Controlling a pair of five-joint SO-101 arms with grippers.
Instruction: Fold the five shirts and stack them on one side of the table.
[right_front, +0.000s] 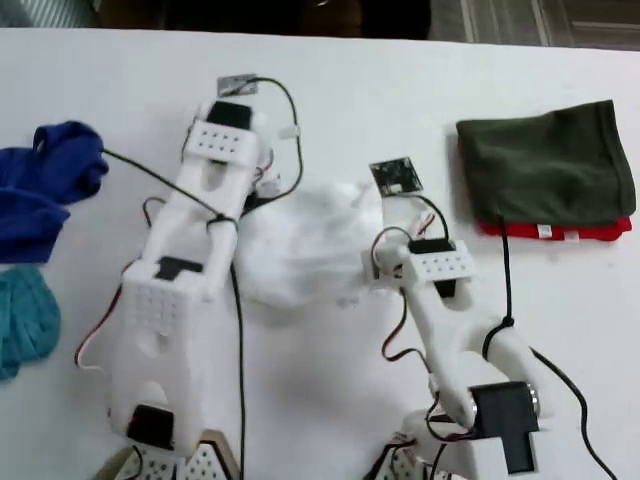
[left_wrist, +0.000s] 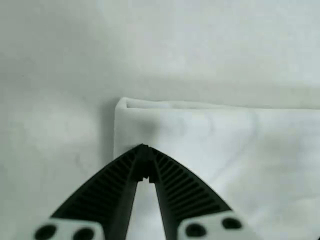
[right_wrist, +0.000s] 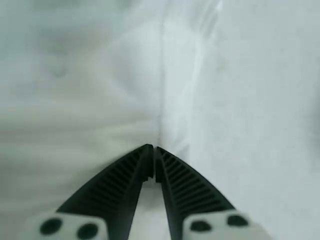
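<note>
- Your left gripper (left_wrist: 144, 152) sits closed, tips together, at the folded corner of the white shirt (left_wrist: 210, 135); you cannot tell whether any cloth is pinched.
- Your right gripper (right_wrist: 151, 151) is likewise closed over a crease of the same shirt, which lies mid-table between the arms.
- Lift without a real grip and the fold could spring open; white cloth on the white table (right_front: 320, 420) hides its edges.
- Dragging it sideways could upset the green shirt (right_front: 545, 165) stacked on the red shirt (right_front: 560, 232).
</note>
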